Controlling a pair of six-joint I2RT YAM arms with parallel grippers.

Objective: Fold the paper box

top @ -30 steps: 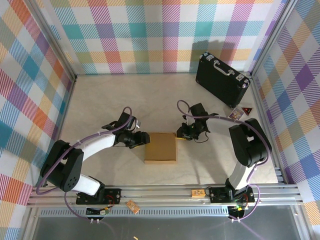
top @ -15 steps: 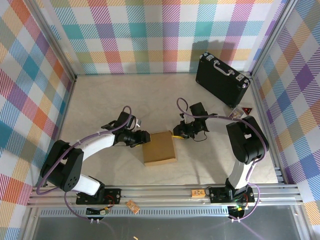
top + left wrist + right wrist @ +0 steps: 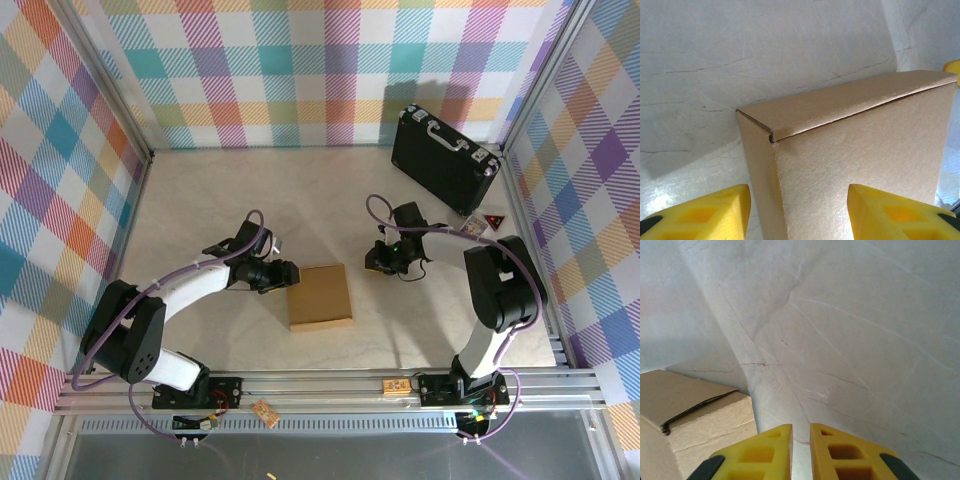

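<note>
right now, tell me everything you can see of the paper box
The paper box is plain brown corrugated cardboard, folded into a closed, flat square box lying on the pale table. In the left wrist view its lid edge overlaps a side wall, slightly gapped at the corner. The open left hand sits by its left edge; the right hand is apart.

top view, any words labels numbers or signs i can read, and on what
paper box: plain, no print
card by the black case: red triangle sign, wording too small to read
tag on the front rail: too small to read
</note>
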